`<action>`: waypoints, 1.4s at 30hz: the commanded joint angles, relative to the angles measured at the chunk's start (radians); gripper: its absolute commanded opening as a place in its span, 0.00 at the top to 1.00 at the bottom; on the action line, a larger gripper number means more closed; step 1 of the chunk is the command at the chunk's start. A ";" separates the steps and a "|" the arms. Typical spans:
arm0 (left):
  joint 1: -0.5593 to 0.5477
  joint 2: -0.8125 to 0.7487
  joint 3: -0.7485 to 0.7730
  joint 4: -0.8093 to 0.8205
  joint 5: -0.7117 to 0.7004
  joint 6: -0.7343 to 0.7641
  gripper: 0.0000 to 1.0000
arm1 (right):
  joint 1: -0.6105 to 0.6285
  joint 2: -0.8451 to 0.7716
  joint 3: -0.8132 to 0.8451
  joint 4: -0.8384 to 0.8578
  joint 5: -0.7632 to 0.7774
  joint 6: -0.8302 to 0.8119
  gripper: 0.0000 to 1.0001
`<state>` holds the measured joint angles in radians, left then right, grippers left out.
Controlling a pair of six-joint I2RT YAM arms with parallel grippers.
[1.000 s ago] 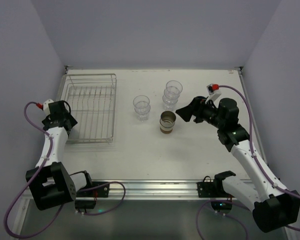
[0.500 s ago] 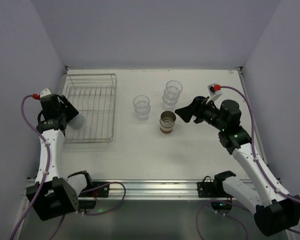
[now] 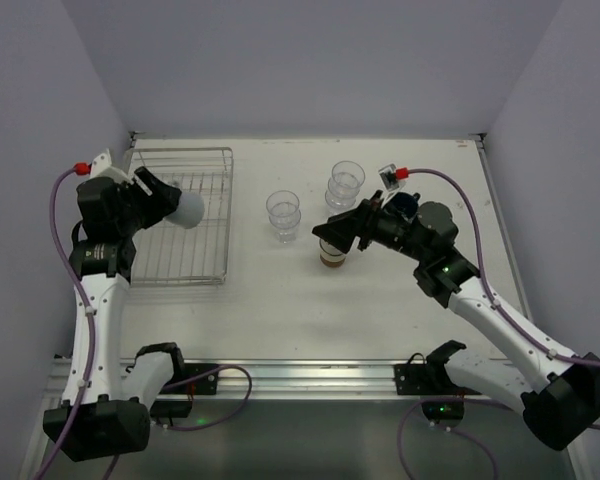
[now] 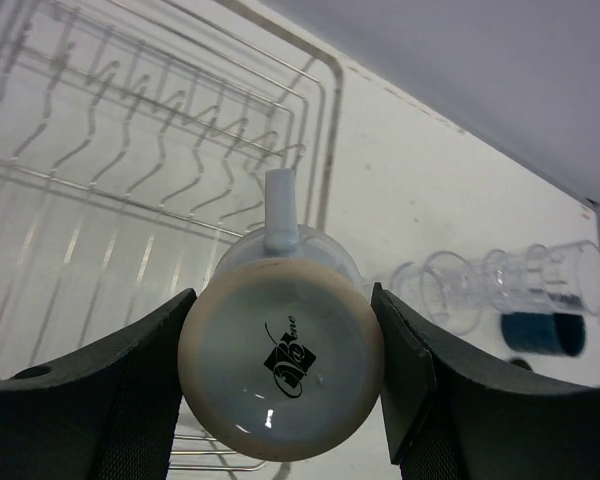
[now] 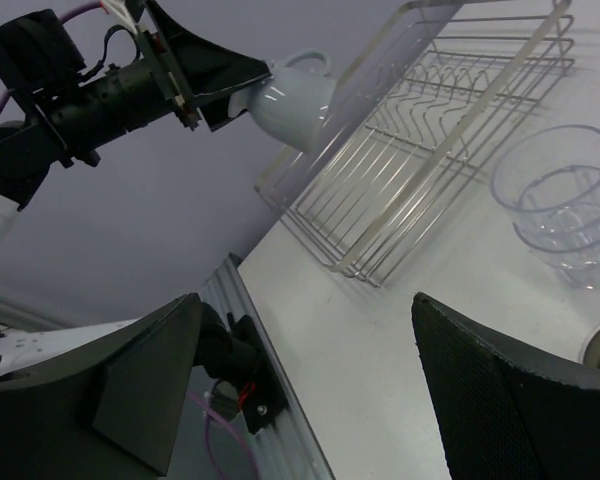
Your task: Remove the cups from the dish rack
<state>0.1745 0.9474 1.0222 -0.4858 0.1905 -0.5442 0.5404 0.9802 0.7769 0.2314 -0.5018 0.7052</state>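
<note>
My left gripper (image 3: 168,205) is shut on the pale blue cup (image 3: 188,209) and holds it on its side in the air over the dish rack (image 3: 195,252). In the left wrist view the cup's cream base (image 4: 280,370) sits between the pads, its handle pointing up, with the rack (image 4: 110,200) below. My right gripper (image 3: 340,228) is open and empty, hovering over the tan cup (image 3: 332,252). Two stacks of clear tumblers (image 3: 283,215) (image 3: 345,187) stand behind it. A dark navy mug (image 3: 406,203) is partly hidden behind the right wrist.
The right wrist view looks leftwards across the table: a clear tumbler (image 5: 560,200), the rack (image 5: 430,150), the held pale blue cup (image 5: 290,100) and the table's metal front rail (image 5: 270,400). Purple walls close in the table on three sides.
My left arm has lifted the pale blue cup up out of the rack and swung it rightwards. My right gripper has moved left, from beside the tan cup to above it.
</note>
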 commanded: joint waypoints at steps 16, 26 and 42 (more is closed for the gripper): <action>-0.293 -0.119 -0.091 0.467 0.409 -0.318 1.00 | 0.078 0.316 0.130 0.445 -0.141 0.198 0.11; -0.395 -0.113 -0.180 0.633 0.382 -0.382 1.00 | 0.197 0.469 0.248 0.548 -0.184 0.255 0.17; -0.556 -0.119 -0.266 0.773 0.302 -0.428 0.71 | 0.213 0.445 0.147 0.720 -0.083 0.284 0.94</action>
<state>-0.3485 0.8448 0.7559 0.1890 0.4606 -0.9955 0.7326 1.4708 0.9543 0.9070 -0.6353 1.0309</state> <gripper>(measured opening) 0.692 0.224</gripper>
